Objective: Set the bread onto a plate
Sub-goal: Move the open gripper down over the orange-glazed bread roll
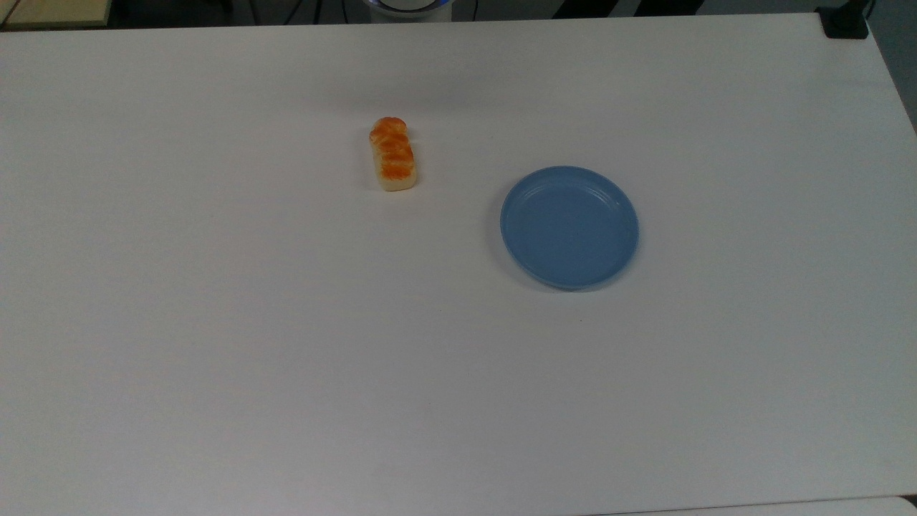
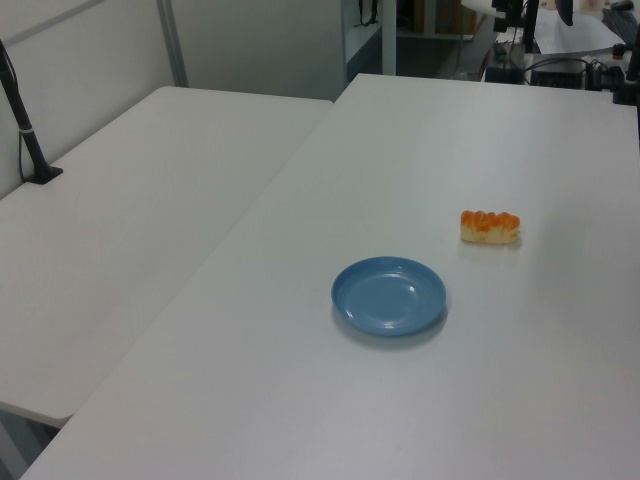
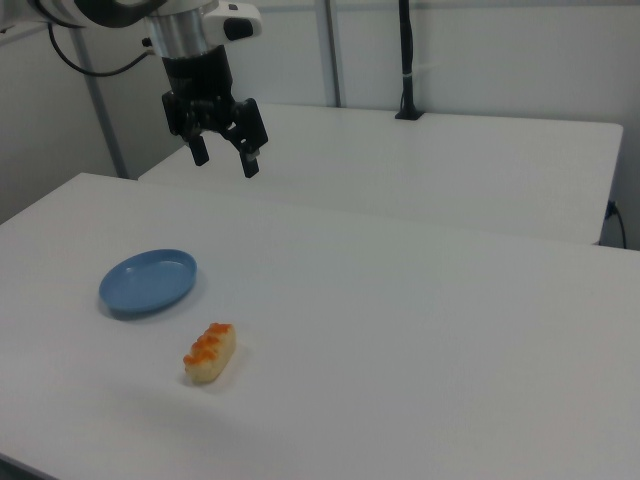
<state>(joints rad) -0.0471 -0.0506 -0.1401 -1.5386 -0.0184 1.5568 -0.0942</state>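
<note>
High above the worktop (image 3: 420, 300) in the right view, my end effector (image 3: 224, 157) hangs with its two fingers spread and nothing between them. Nearest the right view's camera lies the bread (image 3: 210, 352), a small oblong loaf with a lumpy orange-brown glazed top and pale cream sides, resting flat on the worktop. In the top view its long axis runs nearly straight up and down the frame, tilted slightly. Farther back sits the plate (image 3: 148, 281), round, shallow, light blue, with a ridged rim, near the bread but apart from it.
</note>
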